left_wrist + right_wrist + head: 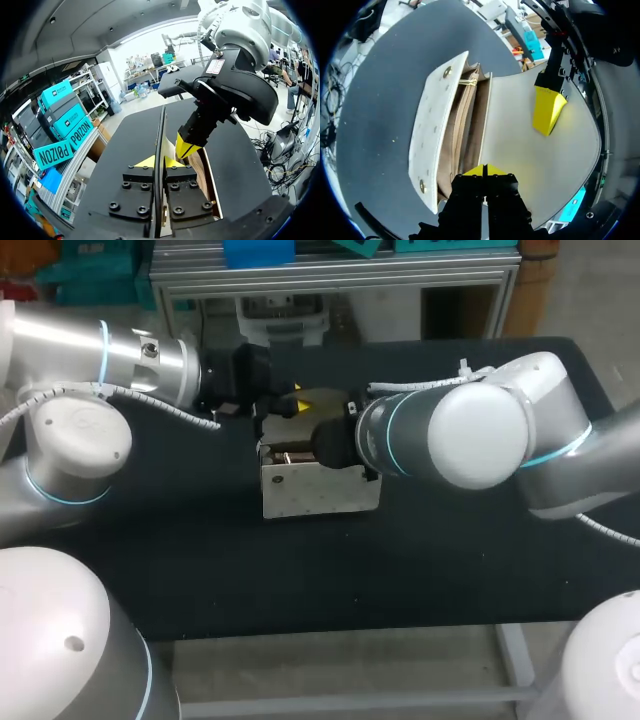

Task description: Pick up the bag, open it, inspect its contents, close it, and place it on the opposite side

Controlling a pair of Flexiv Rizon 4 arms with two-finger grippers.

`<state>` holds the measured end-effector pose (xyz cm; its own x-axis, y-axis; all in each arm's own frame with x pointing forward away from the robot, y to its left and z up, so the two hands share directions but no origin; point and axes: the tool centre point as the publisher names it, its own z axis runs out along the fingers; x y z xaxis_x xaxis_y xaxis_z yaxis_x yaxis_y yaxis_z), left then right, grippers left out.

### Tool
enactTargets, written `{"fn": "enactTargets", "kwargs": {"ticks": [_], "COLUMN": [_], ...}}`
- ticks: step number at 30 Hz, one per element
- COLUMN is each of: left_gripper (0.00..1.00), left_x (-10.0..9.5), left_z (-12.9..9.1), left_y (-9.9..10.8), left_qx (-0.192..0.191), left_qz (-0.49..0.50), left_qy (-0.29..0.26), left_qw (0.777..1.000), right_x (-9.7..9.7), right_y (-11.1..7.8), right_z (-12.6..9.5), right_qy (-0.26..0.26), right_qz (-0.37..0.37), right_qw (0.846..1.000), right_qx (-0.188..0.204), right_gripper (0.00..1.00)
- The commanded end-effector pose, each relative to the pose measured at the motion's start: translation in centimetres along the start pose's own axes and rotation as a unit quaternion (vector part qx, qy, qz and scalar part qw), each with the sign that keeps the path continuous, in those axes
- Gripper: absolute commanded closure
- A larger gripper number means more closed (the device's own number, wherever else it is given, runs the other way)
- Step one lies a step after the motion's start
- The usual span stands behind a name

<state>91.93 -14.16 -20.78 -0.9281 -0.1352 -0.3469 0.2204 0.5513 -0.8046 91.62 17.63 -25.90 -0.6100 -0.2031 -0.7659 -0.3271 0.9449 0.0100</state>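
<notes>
Head: bag [315, 490] sitting mid-counter [200, 570], mouth gaping, both arms meeting over it.
L wrist: L jaws pinching flap [161, 125] upright, exposing the inside.
R wrist: R jaws gripping bag's rear rim, prob. steadying it for inspection.

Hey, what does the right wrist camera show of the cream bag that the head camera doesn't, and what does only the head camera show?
Only the right wrist view looks down into the cream studded bag: its tan inner pockets, and its opened flap with a yellow fingertip of the left gripper lying on it. Only the head view shows both grey arms at length, the left arm and the right arm meeting above the bag, and the bag standing upright. Both show the bag on the black table.
</notes>
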Motion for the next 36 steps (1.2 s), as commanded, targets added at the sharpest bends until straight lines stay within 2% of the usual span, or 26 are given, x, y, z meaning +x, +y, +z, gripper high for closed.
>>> {"fn": "enactTargets", "kwargs": {"ticks": [1,7,12,18,24,36], "left_gripper": [1.00,1.00,1.00,1.00,1.00,1.00], "left_x": [0.4,1.4,1.5,0.8,-0.2,-2.7], "left_z": [-0.9,-0.6,2.2,4.8,6.0,7.8], "left_y": [-1.1,-1.3,1.0,3.4,5.4,7.7], "left_qx": [0.009,0.017,0.006,0.009,0.009,0.020], "left_qz": [-0.017,-0.048,-0.076,-0.079,-0.054,-0.032], "left_qy": [0.025,0.078,0.111,0.113,0.070,0.001], "left_qw": [1.000,0.996,0.991,0.990,0.996,0.999], "right_x": [0.5,0.9,1.8,2.8,3.7,5.6], "right_y": [-0.4,-0.9,-1.3,-1.6,-1.8,-2.0], "right_z": [-3.5,-6.3,-7.0,-6.5,-5.5,-2.5], "right_qy": [-0.034,-0.065,-0.069,-0.056,-0.043,-0.017], "right_qz": [-0.001,0.004,0.013,0.021,0.026,0.030], "right_qw": [0.999,0.998,0.997,0.998,0.999,0.999], "right_qx": [0.007,0.017,0.021,0.021,0.018,0.006], "right_gripper": [1.00,1.00,1.00,1.00,1.00,1.00]}}
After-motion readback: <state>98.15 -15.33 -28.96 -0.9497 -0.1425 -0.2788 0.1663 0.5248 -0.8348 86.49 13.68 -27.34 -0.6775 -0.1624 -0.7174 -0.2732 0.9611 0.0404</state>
